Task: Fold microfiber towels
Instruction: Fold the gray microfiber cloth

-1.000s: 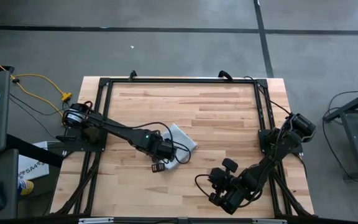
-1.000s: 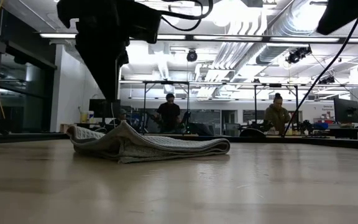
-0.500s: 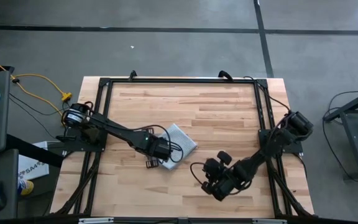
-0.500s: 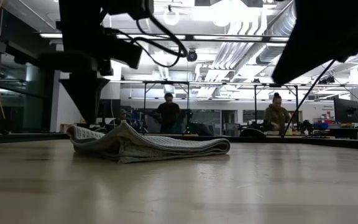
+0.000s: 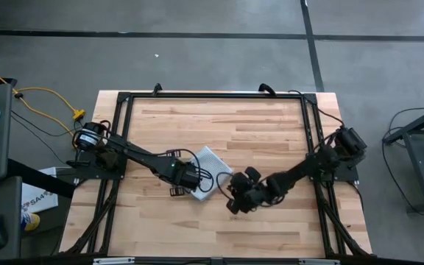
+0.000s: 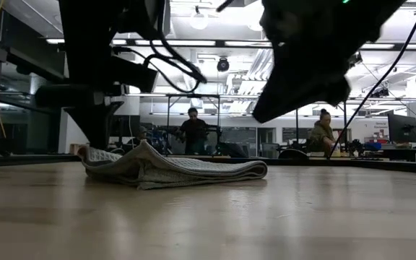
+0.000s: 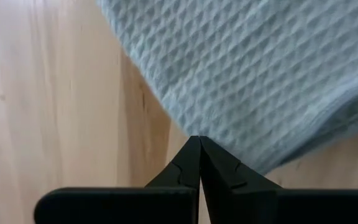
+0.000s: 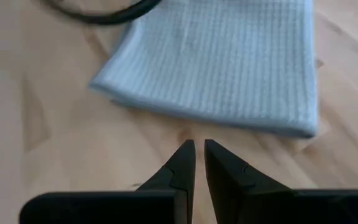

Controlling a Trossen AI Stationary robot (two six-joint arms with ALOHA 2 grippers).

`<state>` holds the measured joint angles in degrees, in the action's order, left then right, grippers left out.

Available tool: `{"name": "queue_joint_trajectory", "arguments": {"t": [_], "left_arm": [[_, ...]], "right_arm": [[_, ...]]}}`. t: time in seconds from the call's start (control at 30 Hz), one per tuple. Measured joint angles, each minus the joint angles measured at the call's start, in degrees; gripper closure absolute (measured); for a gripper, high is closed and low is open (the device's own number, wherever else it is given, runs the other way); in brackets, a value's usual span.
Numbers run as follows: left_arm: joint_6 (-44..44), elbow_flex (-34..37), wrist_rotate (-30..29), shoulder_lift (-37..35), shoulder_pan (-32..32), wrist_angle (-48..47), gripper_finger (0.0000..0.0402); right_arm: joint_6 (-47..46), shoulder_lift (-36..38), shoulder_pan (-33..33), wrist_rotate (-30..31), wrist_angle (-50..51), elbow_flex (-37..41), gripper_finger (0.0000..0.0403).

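Note:
The pale grey-blue microfiber towel (image 5: 212, 168) lies folded into a small flat packet near the table's middle, its underside resting on the wood (image 6: 186, 170). My left gripper (image 7: 199, 140) is shut and points steeply down at the towel's near left edge (image 5: 190, 188); in the low view it stands over the towel's left end (image 6: 96, 141). My right gripper (image 8: 196, 144) hangs above bare wood just right of the towel (image 5: 232, 196). Its fingers are closed to a thin slit with nothing between them. They point at the towel's folded edge (image 8: 229, 121). My left gripper's shut fingertips (image 7: 191, 152) stand right at the towel's edge (image 7: 229, 155), coming from above. No cloth shows between them, and I cannot tell whether they touch the towel.
Black frame rails (image 5: 212, 96) run along the table's far, left and right sides. A dark cable (image 8: 104, 12) of the left arm loops over the towel's left and near part. Bare wood lies near and right of the towel. People stand in the room beyond the table (image 6: 193, 130).
My right gripper has swung from the table's near right corner toward the towel, sinking as it went. My left gripper has come down at the towel's left end and tipped steeper. The towel has stayed where it was.

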<state>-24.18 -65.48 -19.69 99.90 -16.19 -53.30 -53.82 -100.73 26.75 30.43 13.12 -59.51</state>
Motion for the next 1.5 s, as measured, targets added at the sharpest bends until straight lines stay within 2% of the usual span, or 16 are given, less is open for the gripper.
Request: {"name": "queue_joint_trajectory", "arguments": {"t": [0.47, 0.7, 0.83, 0.93, 1.13, 1.5], "left_arm": [[4.17, 0.44, -0.87, -0.75, -1.2, 2.64, 0.0401], [4.45, 0.36, -1.54, -6.78, -1.19, 1.99, 0.0401], [5.83, 0.48, -1.56, -9.9, -1.61, 5.67, 0.0402], [8.02, 2.44, 0.08, -10.63, -1.88, 10.25, 0.0402], [8.95, 9.56, 1.27, -10.58, -1.84, 19.97, 0.0401], [6.33, 17.1, 2.15, -10.58, -1.81, 25.43, 0.0401]], "right_arm": [[4.1, 0.0, -6.39, -3.83, -0.54, 0.55, 0.0375], [6.34, -0.25, -9.48, -6.45, -2.05, 0.53, 0.0375], [8.04, -2.51, -11.44, -9.65, -5.3, 0.55, 0.0375], [9.06, -4.82, -12.62, -12.58, -9.18, 0.43, 0.0375], [9.83, -6.62, -13.46, -13.41, -10.84, 0.53, 0.0375], [8.88, -6.6, -14.87, -15.58, -9.74, 0.51, 0.0375]]}}
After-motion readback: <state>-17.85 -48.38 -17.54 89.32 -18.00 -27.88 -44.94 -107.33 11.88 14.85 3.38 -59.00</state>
